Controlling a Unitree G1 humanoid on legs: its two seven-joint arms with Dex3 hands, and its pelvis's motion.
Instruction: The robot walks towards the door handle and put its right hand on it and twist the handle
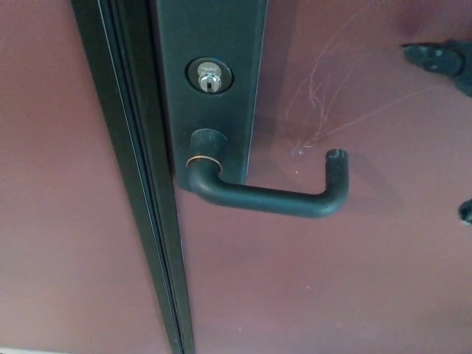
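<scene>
A black lever door handle (269, 193) juts from a dark metal plate (210, 74) on a maroon door (369, 280). Its bar runs right and bends up at the tip. Above it sits a silver keyhole cylinder (209, 78). At the right edge only black fingertips of my right hand (442, 60) show, well right of and above the handle's tip, not touching it. Another dark bit (466, 212) shows lower at the right edge. My left hand is out of view.
A dark door frame strip (140, 192) runs down the left of the plate, with a maroon panel (51, 184) left of it. Pale scratches (317, 103) mark the door above the handle.
</scene>
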